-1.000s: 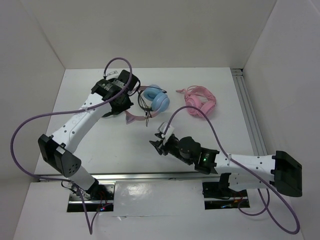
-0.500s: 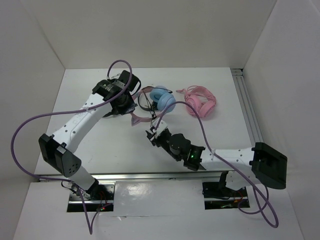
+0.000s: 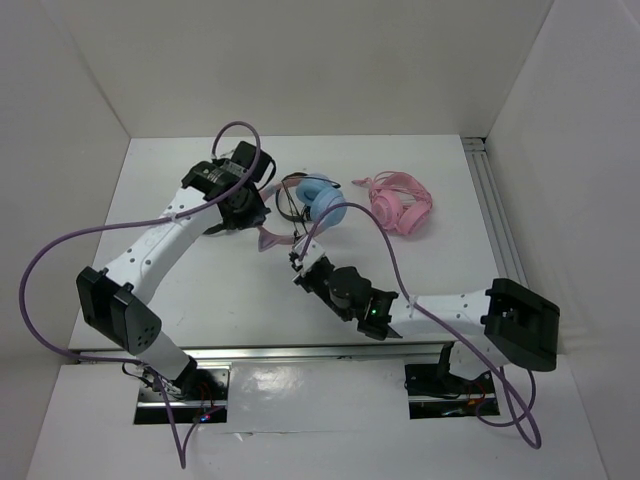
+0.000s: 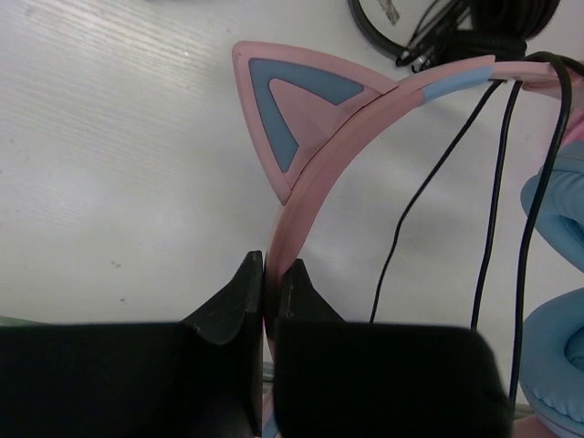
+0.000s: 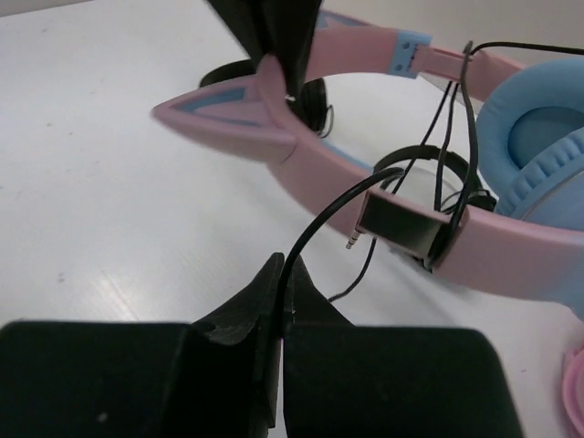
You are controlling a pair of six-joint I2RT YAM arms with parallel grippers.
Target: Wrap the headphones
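Note:
The headphones (image 3: pixel 322 198) have light-blue ear cups (image 5: pixel 538 155) and a thin pink headband (image 4: pixel 365 119) with cat ears (image 4: pixel 292 109). They are held up over the table's middle. My left gripper (image 4: pixel 270 274) is shut on the pink headband below the cat ear; it also shows in the top view (image 3: pixel 250 222). My right gripper (image 5: pixel 285 283) is shut on the thin black cable (image 5: pixel 338 205), which loops up over the headband (image 5: pixel 383 64). The cable's plug tip (image 5: pixel 353 242) hangs free. In the top view the right gripper (image 3: pixel 298 262) sits just in front of the headband.
An all-pink cat-ear headset (image 3: pixel 400 208) lies right of the blue cups. A black headphone (image 3: pixel 290 195) lies behind the headband; it also shows in the left wrist view (image 4: pixel 456 23). White walls enclose the table; a rail (image 3: pixel 495 215) runs along the right edge.
My right arm has swung left and forward, bringing its gripper up to the headband with the cable. The headphones shifted slightly right with my left gripper.

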